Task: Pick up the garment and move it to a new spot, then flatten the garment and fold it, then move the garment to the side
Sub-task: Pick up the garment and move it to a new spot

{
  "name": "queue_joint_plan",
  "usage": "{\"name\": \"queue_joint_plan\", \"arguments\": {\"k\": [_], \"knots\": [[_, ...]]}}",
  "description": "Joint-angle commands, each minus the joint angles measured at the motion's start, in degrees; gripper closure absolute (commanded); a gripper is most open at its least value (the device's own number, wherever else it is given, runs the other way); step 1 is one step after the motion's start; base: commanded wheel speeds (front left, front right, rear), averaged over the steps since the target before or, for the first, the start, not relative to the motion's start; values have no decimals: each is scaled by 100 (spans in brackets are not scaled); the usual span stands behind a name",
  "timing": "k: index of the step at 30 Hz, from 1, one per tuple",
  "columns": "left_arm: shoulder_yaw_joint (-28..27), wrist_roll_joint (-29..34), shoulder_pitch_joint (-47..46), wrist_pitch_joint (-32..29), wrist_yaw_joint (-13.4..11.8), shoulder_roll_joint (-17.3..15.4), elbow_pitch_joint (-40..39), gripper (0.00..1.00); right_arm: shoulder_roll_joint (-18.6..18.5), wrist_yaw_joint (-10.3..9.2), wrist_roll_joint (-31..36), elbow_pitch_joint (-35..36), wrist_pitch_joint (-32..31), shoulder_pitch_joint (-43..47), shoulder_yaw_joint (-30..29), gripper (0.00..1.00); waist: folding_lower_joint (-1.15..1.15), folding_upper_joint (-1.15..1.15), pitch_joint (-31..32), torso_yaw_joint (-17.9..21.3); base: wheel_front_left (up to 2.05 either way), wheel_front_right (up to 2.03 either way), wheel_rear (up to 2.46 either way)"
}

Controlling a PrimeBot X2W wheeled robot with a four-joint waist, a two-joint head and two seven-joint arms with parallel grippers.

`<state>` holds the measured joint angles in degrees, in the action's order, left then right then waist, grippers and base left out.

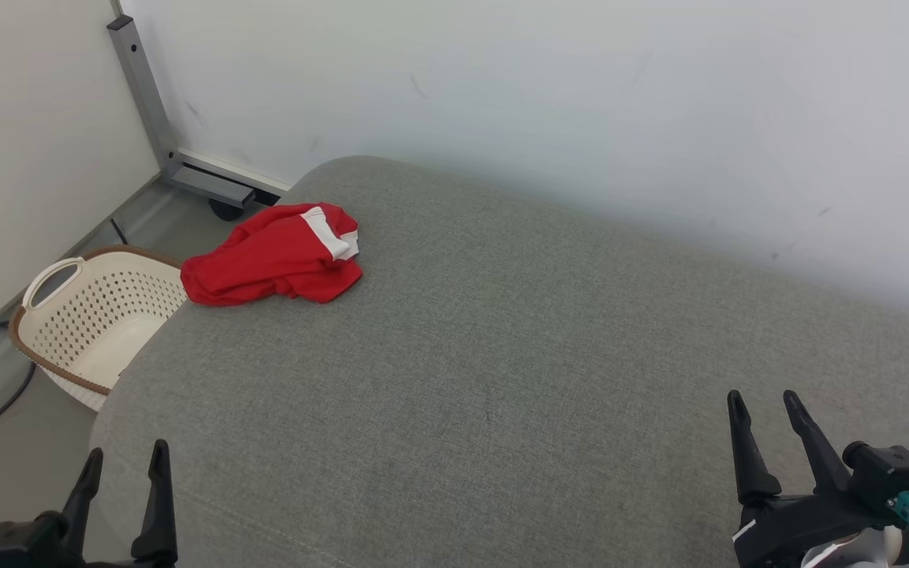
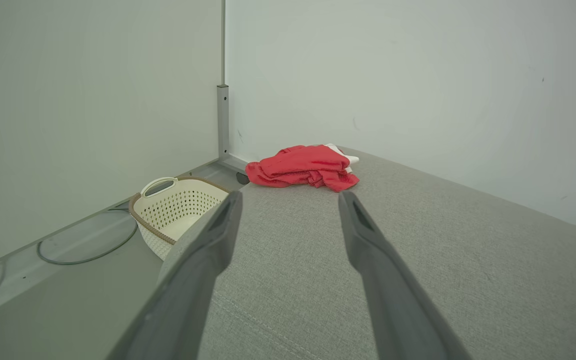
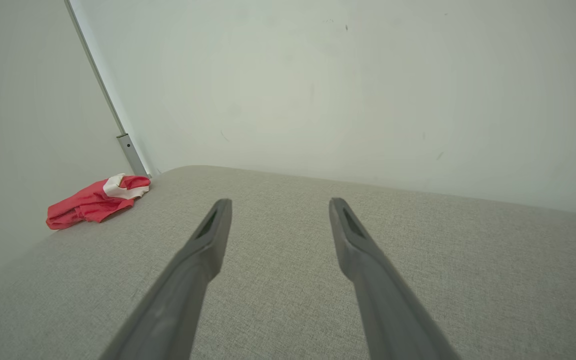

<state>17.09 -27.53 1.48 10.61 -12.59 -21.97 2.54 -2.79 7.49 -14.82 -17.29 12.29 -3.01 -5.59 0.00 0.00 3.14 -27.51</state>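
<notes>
The garment (image 1: 273,254) is a crumpled red piece with a white band, lying near the far left corner of the grey upholstered surface (image 1: 502,379). It also shows straight ahead of the left fingers (image 2: 303,167) and far to the left in the right wrist view (image 3: 95,201). My left gripper (image 1: 127,451) stands open at the lower left, at the surface's near left edge, well short of the garment. At the lower right my right gripper (image 1: 762,402) is open too, with nothing between its fingers, far from the garment.
A cream perforated basket (image 1: 91,319) with a brown rim stands on the floor just left of the surface, below the garment. A grey metal post (image 1: 143,87) with a wheeled foot rises at the back left corner. White walls close the far side and left.
</notes>
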Motion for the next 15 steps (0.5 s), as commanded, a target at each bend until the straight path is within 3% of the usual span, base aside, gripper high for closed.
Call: {"name": "queue_joint_plan", "arguments": {"k": [1,7,15], "knots": [[-2,-56,34,-22,-3,-37,-13,0,-24,0,-48,7,40,0,2,0,0,0,12,-53,0,0,0],[14,-106,42,-32,-22,-27,7,0,-23,0,-17,28,26,26,54,0,0,0,2,-79,0,0,0],[216,-110,-674,-416,222,-11,410,0,-23,0,124,207,-125,42,65,0,0,0,-170,-119,0,0,0]]}}
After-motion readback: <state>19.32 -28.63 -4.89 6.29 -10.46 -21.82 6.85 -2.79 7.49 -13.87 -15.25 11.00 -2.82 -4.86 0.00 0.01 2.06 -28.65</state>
